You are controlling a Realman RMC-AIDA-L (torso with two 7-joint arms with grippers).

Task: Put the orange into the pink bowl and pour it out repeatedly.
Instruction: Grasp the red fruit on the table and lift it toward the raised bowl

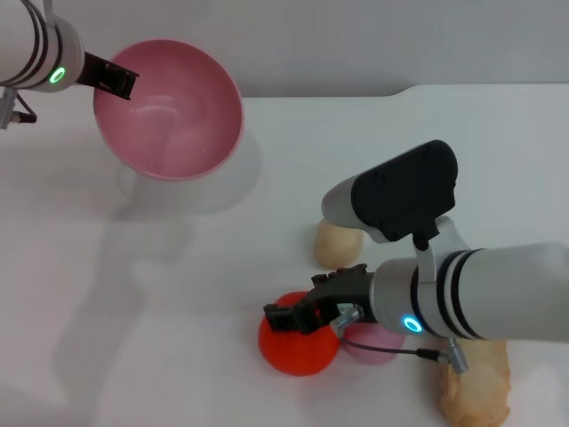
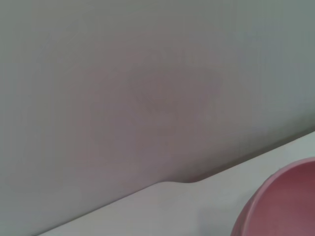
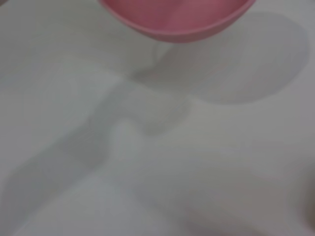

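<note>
Right hand (image 1: 298,313) over orange (image 1: 298,347), touching

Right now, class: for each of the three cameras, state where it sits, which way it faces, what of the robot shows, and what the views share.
Head: looks down on the table; left gripper holds the pink bowl, right gripper is over the orange.
Left wrist: faces the wall; no robot parts.
Right wrist: looks across the table; no robot parts.
Shared: the pink bowl.
</note>
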